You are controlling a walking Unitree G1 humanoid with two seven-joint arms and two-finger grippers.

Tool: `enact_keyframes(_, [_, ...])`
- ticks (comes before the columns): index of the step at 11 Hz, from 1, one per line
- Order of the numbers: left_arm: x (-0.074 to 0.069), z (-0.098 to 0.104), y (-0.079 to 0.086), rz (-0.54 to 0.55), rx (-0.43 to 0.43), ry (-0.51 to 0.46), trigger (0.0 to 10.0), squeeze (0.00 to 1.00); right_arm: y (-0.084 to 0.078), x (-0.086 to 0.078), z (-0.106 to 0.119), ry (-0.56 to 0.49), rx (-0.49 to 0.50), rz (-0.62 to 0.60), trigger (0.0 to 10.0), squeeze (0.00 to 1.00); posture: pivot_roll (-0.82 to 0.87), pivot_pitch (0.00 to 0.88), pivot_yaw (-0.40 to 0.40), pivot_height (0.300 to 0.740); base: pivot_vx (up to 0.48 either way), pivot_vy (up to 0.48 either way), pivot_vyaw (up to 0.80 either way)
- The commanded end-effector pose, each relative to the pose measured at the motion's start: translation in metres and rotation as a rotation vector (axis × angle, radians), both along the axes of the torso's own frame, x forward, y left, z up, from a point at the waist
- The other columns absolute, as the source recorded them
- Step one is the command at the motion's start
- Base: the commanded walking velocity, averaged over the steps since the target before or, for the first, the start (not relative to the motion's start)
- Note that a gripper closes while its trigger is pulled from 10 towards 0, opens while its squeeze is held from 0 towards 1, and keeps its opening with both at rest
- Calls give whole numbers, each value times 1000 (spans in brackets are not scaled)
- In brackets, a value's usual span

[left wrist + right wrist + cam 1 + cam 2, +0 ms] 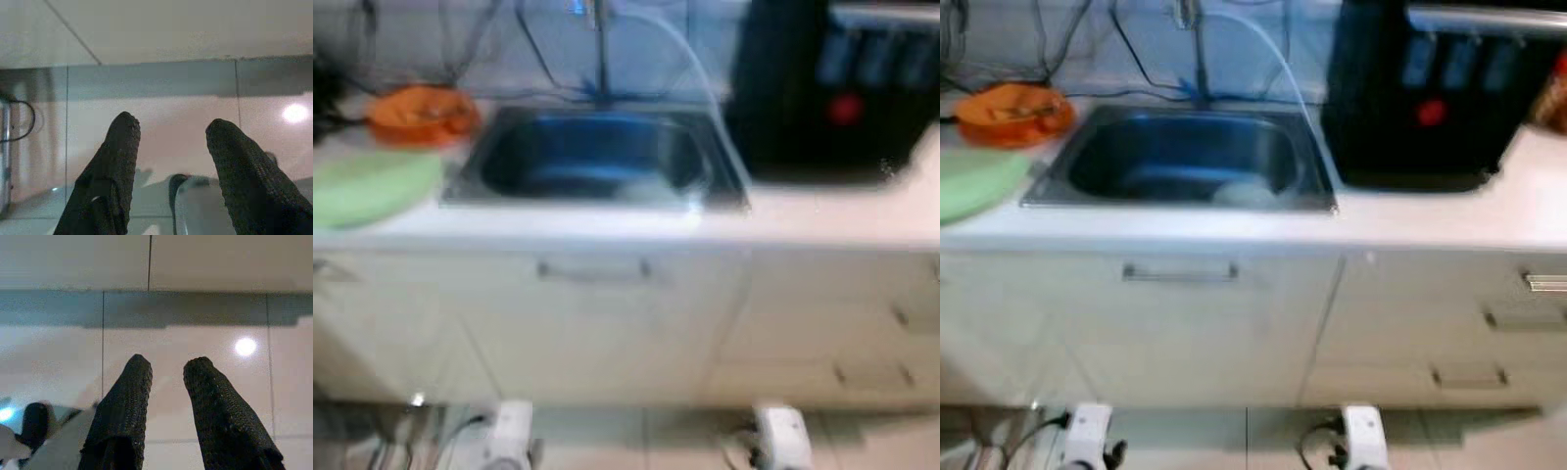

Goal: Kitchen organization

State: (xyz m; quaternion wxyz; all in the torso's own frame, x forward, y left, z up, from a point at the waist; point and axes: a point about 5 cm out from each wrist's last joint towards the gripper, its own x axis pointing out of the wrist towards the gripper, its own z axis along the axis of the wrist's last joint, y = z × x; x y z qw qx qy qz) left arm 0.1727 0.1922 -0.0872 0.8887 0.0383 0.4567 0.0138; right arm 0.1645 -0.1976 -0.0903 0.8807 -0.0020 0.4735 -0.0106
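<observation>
At the far left end of the counter point(1234, 230) a pale green plate point(974, 183) lies flat near the front edge. Behind it, toward the back edge, sits an orange dish point(1013, 113), beside some dark cables that run along the wall. Both look parked next to the sink point(1180, 162), plausibly waiting to be washed or put away.

The steel sink is set into the middle of the counter. A faucet point(1190, 44) rises at its back rim, and a clear hose arcs from there down toward the basin's right side. A pale object rests in the basin, too blurred to identify.

A black appliance point(1425, 93) with a red spot stands right of the sink, toward the back edge.

Both arms hang low before the cabinet doors. The left end effector point(171, 171) points at the tiled floor point(171, 117), fingers well apart and empty. The right end effector point(168, 406) does likewise, with a narrower gap. Neither is committed to any item yet.
</observation>
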Motion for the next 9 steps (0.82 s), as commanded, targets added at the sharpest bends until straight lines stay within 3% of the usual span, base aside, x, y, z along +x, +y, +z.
enact_keyframes(1, [-4,1,18,23,42,14,10000,0,14,10,3,-27,32,22,10000,0,169,29,-16,740,480,0,0])
enact_keyframes(2, [-5,0,17,25,31,19,10000,0,14,10,3,-27,32,22,10000,0,169,28,-17,740,337,0,0])
enact_keyframes(9, [-4,0,15,16,39,17,10000,0,14,10,3,-28,35,22,10000,0,169,22,-15,740,0,0,0])
